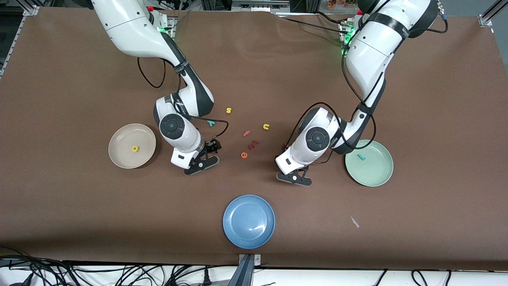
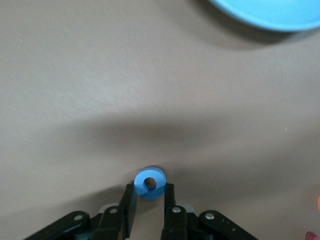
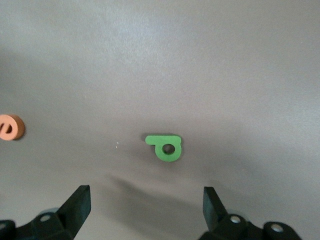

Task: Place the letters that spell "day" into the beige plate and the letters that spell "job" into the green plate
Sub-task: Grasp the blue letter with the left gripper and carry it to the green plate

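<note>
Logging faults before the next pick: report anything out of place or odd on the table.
One oddity: a small pale scrap lies on the brown mat, between the blue plate and the green plate, nearer the front camera than both grippers. It is no foam letter. Nothing looks spilled or damaged.

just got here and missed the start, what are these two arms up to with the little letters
They are sorting foam letters into plates. The left gripper is low at the table, its fingers closed around the blue "o". The right gripper is open over the green "d", which lies on the table. A yellow "a" already lies in the beige plate and a teal "j" in the green plate. Other letters lie between the arms.
</note>
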You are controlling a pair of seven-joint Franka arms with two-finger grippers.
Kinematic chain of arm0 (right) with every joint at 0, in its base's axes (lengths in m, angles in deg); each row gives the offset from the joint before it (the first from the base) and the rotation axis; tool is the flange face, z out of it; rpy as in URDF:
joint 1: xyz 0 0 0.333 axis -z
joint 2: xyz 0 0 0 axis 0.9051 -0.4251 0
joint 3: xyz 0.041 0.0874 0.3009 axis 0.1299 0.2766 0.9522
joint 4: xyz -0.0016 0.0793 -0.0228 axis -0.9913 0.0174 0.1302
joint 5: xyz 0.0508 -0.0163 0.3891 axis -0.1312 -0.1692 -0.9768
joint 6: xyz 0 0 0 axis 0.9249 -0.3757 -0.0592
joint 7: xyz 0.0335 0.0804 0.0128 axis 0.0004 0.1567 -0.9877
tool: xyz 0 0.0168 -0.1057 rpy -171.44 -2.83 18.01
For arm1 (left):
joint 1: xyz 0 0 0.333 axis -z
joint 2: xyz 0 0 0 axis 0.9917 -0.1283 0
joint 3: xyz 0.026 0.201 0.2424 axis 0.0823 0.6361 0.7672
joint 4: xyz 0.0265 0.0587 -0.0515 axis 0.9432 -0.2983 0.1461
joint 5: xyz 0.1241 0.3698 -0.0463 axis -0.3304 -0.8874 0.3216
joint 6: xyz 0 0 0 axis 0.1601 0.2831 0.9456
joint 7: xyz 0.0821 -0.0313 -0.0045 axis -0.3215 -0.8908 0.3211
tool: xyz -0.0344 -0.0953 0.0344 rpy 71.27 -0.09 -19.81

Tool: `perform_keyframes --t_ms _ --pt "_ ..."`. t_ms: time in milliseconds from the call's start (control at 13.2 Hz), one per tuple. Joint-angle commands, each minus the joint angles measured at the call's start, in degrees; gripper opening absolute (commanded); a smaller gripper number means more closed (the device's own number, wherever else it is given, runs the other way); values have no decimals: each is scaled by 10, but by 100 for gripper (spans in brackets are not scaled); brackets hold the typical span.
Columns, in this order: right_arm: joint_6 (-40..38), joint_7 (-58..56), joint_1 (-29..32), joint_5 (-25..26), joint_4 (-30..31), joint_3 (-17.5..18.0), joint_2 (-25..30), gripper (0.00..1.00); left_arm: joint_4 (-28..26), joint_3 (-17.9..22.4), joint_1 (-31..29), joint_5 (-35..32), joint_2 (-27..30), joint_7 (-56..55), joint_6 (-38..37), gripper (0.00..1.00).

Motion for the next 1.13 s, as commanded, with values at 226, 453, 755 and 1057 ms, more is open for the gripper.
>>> perform_keyframes --t_ms 226,453,755,1057 --pt "-13 96 13 -35 -21 3 -15 100 -8 0 -48 -2 71 5 -88 1" --pt "-13 126 11 -28 -36 2 -36 100 -10 -4 -97 0 92 100 -150 1" --pt "-14 121 13 22 -37 2 -46 100 -18 0 -151 -2 102 177 -237 0" --pt "-37 120 10 56 -80 3 -72 100 -61 0 -185 -66 105 179 -238 0"
